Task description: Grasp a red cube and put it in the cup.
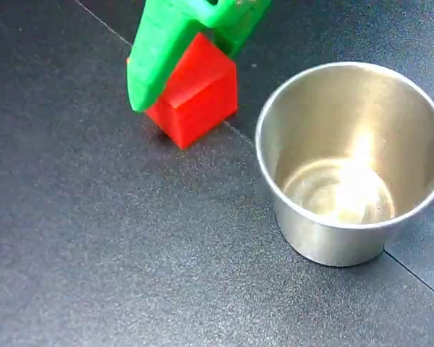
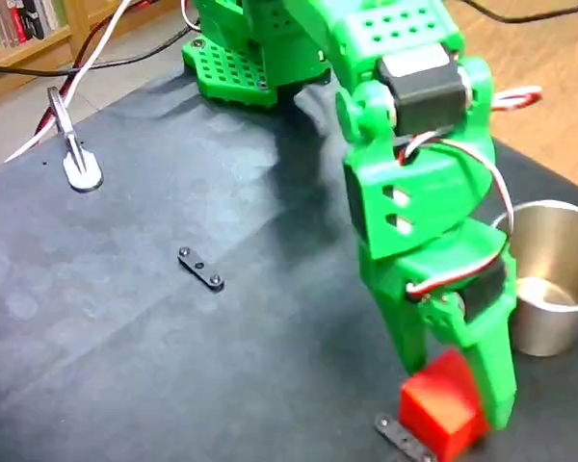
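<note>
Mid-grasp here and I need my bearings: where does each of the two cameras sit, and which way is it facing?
A fixed view: low and close over the mat, looking down at the red cube and into the cup; only the green gripper tips show.
Another fixed view: higher, out in front, facing back toward the arm's base; most of the arm shows, gripper down around the cube.
Shared: cube, cup, gripper, dark mat.
</note>
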{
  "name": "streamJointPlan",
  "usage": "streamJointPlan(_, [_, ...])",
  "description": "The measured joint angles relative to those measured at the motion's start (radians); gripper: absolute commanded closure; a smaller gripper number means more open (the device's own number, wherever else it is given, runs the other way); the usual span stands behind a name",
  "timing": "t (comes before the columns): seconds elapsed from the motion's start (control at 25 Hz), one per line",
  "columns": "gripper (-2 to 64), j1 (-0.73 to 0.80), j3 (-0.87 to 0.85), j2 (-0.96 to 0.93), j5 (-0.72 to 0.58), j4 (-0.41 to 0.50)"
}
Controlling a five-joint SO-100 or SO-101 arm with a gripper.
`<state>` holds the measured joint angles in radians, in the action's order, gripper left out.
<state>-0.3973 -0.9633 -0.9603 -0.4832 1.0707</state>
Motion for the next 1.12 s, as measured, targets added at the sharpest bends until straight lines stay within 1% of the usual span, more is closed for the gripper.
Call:
streamJointPlan(0.08, [39.3,0.0,0.0,0.0,0.0,0.0])
streamJointPlan(0.24, [52.5,0.0,0.0,0.0,-0.002,0.006])
streamJointPlan(0.28, [55.2,-0.002,0.0,0.0,-0.002,0.006])
streamJointPlan(0.36, [58.5,-0.002,0.0,0.0,-0.003,0.006])
streamJointPlan(0.64, [60.0,-0.002,0.0,0.0,-0.003,0.006])
streamJointPlan(0.96, [60.2,-0.002,0.0,-0.002,-0.003,0.006])
streamJointPlan(1.12, [60.2,-0.002,0.0,-0.083,0.003,0.006])
